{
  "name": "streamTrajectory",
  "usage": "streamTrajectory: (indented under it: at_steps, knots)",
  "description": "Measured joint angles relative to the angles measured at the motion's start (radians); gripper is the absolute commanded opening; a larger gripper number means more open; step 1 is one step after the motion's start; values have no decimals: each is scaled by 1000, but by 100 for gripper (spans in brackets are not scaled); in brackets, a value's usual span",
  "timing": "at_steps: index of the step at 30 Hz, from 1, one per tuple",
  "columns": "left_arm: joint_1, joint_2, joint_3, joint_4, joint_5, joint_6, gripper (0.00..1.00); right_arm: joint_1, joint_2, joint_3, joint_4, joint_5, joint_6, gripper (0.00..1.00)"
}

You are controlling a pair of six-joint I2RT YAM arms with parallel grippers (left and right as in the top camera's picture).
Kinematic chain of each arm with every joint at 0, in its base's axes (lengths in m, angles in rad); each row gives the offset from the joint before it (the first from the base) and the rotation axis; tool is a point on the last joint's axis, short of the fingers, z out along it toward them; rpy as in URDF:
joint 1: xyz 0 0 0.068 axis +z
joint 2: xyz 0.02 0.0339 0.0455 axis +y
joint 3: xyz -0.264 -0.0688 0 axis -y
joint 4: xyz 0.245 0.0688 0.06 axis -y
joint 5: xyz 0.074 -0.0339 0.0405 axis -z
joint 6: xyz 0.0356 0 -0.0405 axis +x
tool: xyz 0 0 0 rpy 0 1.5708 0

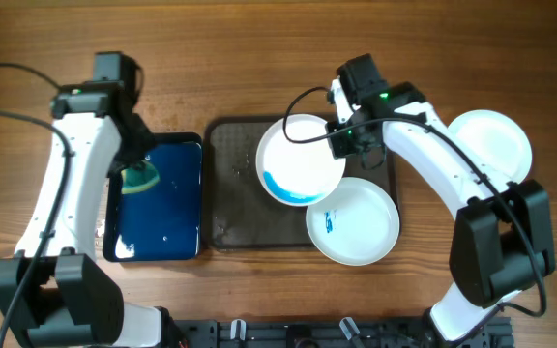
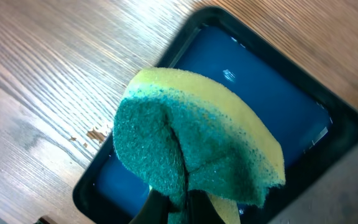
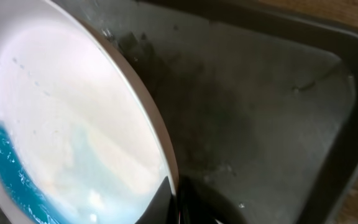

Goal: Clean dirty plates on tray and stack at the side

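Note:
A white plate (image 1: 300,159) with a blue smear along its lower edge is held tilted over the dark brown tray (image 1: 230,198). My right gripper (image 1: 346,145) is shut on its right rim. The right wrist view shows the rim of this plate (image 3: 73,124) pinched in that gripper (image 3: 176,202), above the tray floor (image 3: 260,112). A second plate (image 1: 353,220) with a small blue mark lies at the tray's lower right corner, overhanging the rim. A third plate (image 1: 489,145) sits on the table at the right. My left gripper (image 1: 125,158) is shut on a green-and-yellow sponge (image 2: 197,143).
The sponge hangs over a smaller dark blue tray (image 1: 158,208) holding water, left of the brown tray; the left wrist view shows its wet floor (image 2: 260,99). Wooden tabletop (image 1: 259,58) surrounds both trays. Cables run from each arm.

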Motion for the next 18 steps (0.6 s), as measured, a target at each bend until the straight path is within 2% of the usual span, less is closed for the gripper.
streamTrajectory:
  at_steps: [8, 18]
  knots:
    - [247, 0, 0, 20, 156, 24, 4, 83, 0, 115, -112, 107, -26, 5]
    - [413, 0, 0, 66, 241, 28, 4, 169, 0, 229, -171, 124, -25, 5]
